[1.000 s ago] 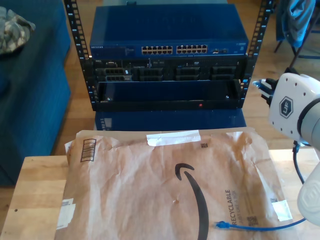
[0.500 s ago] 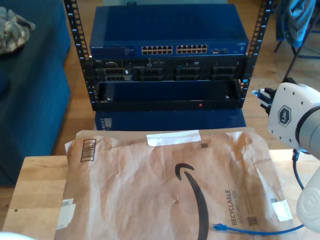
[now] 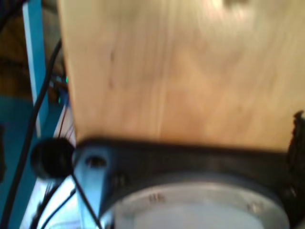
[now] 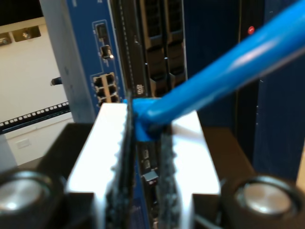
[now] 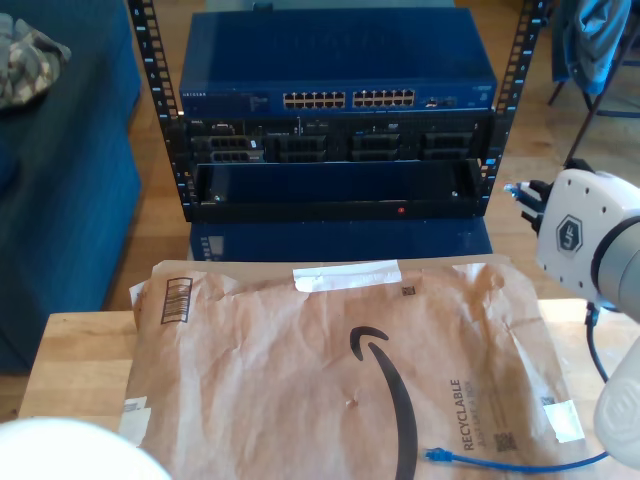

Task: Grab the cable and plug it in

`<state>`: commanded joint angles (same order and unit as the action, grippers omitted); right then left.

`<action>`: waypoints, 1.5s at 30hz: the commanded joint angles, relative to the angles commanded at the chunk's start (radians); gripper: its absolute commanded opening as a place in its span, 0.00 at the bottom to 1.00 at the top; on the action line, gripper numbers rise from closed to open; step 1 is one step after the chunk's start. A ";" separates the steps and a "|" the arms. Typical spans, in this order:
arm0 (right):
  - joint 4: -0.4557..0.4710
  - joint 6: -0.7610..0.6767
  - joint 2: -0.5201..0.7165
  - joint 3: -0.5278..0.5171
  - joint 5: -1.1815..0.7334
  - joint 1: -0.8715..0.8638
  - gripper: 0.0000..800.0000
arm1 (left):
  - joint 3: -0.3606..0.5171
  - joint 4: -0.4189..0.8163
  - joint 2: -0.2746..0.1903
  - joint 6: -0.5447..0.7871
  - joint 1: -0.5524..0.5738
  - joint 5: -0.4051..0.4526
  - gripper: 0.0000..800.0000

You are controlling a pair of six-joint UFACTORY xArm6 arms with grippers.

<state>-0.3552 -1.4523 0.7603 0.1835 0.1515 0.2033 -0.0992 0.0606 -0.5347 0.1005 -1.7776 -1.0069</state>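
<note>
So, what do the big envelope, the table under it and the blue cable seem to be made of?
The envelope looks like brown kraft paper, matte and creased, with "RECYCLABLE" printed on it. The table looks like light wood with visible grain, probably a smooth finish. The cable seems to have a glossy blue plastic jacket; my second gripper is closed on it.

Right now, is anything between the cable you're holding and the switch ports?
Nothing visible. My second gripper grips the cable, and the switch faces it across open space.
</note>
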 joint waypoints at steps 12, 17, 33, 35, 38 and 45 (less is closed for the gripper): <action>-0.008 -0.003 -0.060 0.080 0.005 0.009 0.00 | 0.005 -0.060 0.044 0.012 0.000 0.000 1.00; -0.008 -0.006 -0.071 0.081 0.002 0.037 0.00 | 0.005 -0.060 0.044 0.012 0.000 0.000 1.00; -0.011 -0.009 -0.163 0.112 0.029 0.180 0.00 | 0.005 -0.060 0.044 0.012 0.000 0.000 1.00; -0.011 -0.008 -0.198 0.126 0.061 0.219 0.00 | 0.005 -0.060 0.044 0.012 0.000 0.000 1.00; -0.011 -0.008 -0.245 0.176 0.086 0.229 0.00 | 0.005 -0.060 0.044 0.012 0.000 0.000 1.00; -0.014 -0.011 -0.353 0.236 0.097 0.227 0.00 | 0.005 -0.060 0.044 0.012 0.000 0.000 1.00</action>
<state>-0.3690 -1.4630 0.4074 0.4198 0.2482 0.4304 -0.0946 0.0008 -0.4902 0.1128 -1.7776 -1.0069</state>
